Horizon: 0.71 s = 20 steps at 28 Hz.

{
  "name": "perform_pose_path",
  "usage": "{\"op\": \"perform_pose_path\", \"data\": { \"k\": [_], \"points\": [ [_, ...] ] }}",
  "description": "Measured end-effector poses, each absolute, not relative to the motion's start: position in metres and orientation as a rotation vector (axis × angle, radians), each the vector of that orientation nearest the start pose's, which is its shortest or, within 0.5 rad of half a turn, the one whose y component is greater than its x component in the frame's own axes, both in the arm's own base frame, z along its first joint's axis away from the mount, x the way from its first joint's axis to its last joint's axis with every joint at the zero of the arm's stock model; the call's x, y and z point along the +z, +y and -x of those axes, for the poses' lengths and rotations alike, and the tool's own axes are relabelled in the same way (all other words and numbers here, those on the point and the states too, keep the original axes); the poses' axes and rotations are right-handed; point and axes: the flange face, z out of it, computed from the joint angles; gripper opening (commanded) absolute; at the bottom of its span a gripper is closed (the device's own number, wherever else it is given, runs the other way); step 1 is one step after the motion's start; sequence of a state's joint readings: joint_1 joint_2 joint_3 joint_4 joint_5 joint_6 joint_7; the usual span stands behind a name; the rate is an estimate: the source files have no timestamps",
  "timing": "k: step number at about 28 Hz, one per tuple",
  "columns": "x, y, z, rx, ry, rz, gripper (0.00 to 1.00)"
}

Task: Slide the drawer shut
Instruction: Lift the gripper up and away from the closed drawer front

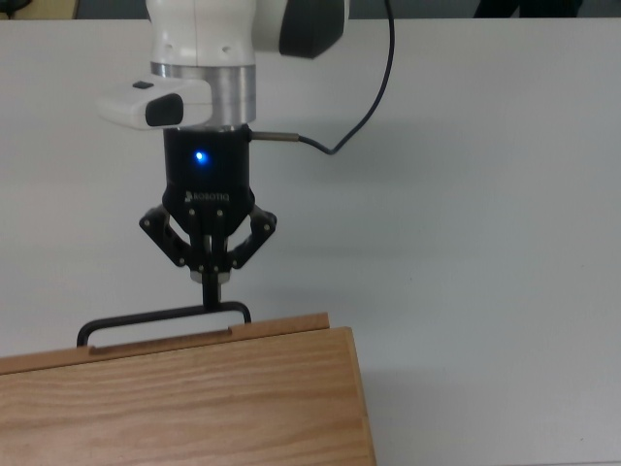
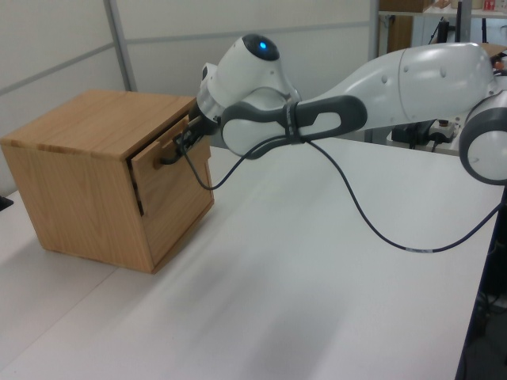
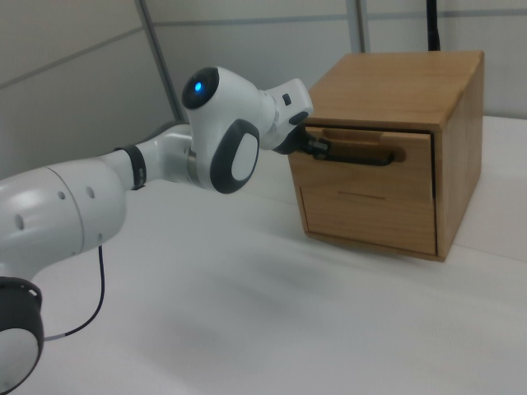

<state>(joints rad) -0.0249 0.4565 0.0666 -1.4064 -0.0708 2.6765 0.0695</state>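
The drawer (image 1: pixel 281 324) sits pushed into the light-wood cabinet (image 1: pixel 194 408). Only the top edge of its front panel shows ahead of the cabinet top in the top view. Its black bar handle (image 1: pixel 160 317) sticks out toward the arm. My gripper (image 1: pixel 211 283) is shut, its tips pressed against the handle's middle right, with nothing held. In the left view the drawer front (image 2: pixel 178 186) stands almost flush, a thin dark gap along its side, with the gripper (image 2: pixel 187 139) at the handle (image 2: pixel 168 158). The right view shows the gripper (image 3: pixel 317 149) touching the handle (image 3: pixel 358 159) on the drawer front (image 3: pixel 387 177).
The cabinet (image 2: pixel 87 127) stands on a white table (image 1: pixel 485 243). A black cable (image 1: pixel 359 97) trails from the wrist across the table. The arm (image 2: pixel 356 103) stretches over the table from the left view's right. Grey wall panels stand behind.
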Motion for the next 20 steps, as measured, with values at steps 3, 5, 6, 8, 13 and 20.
{"op": "perform_pose_path", "data": {
  "k": [3, 5, 6, 8, 13, 20],
  "points": [
    [0.536, 0.029, -0.748, -1.345, -0.017, 2.81, 0.0],
    [0.534, 0.034, -0.749, -1.393, -0.026, 2.778, 0.0],
    [0.533, 0.036, -0.75, -1.413, -0.03, 2.764, 0.0],
    [0.532, 0.042, -0.751, -1.445, -0.04, 2.739, 0.0],
    [0.534, 0.049, -0.751, -1.456, -0.048, 2.722, 0.0],
    [0.544, 0.048, -0.75, -1.458, -0.016, 2.7, 0.0]
  ]
}}
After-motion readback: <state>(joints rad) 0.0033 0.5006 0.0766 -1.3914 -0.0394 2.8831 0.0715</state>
